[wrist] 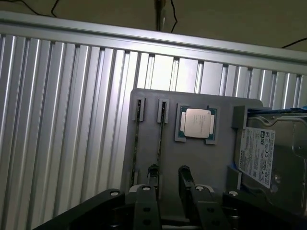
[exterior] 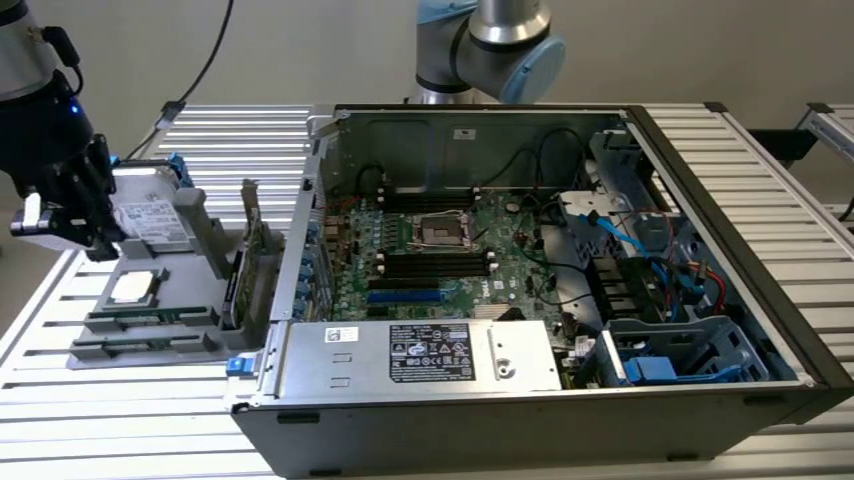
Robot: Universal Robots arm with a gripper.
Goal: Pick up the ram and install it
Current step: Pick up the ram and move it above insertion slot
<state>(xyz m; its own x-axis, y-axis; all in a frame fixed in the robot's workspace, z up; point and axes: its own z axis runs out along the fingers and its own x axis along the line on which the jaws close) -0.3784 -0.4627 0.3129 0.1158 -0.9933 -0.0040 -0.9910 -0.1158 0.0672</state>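
Observation:
Two ram sticks stand on edge in the narrow slots of a grey holder (wrist: 201, 163): one ram stick (wrist: 160, 139) and a second ram stick (wrist: 138, 143) beside it. In the exterior view these slots (exterior: 147, 322) lie at the holder's near end. My gripper (wrist: 168, 184) hangs above the holder, its fingers apart with nothing between them. One fingertip (wrist: 152, 173) sits over the end of the nearer stick. In the exterior view the gripper (exterior: 94, 238) is at the far left, over the holder's left side. The motherboard's black memory slots (exterior: 430, 265) lie inside the open computer case (exterior: 534, 420).
The holder also carries a processor chip (wrist: 197, 123), a silver hard drive (wrist: 259, 155) and an upright dark expansion card (exterior: 248, 255). The case's walls and power supply (exterior: 427, 355) stand to the exterior view's right of the holder. Everything rests on a ribbed aluminium table (exterior: 160, 420).

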